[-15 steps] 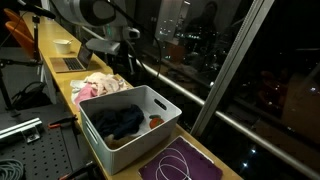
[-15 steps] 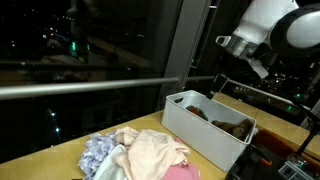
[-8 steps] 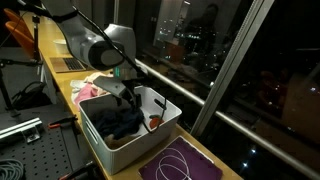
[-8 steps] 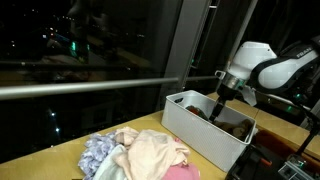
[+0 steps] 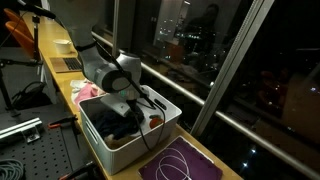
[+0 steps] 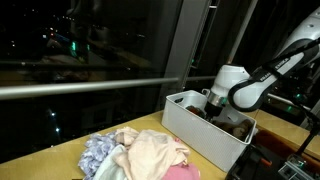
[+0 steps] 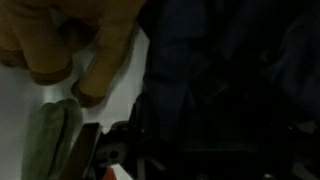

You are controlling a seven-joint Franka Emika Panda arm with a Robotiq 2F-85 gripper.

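Gripper (image 5: 138, 106) sits down inside the white bin (image 5: 100, 142), just above the dark clothes (image 7: 230, 80) heaped loose on the bin floor. Jaws spread wide, nothing between them. A tan soft thing (image 7: 60, 40) lies beside the dark heap, also in the bin. Arm bent over the bin rim, wrist pointing steeply down to clear the wall. Pale laundry pile (image 6: 140, 155) lies outside the bin, near it.
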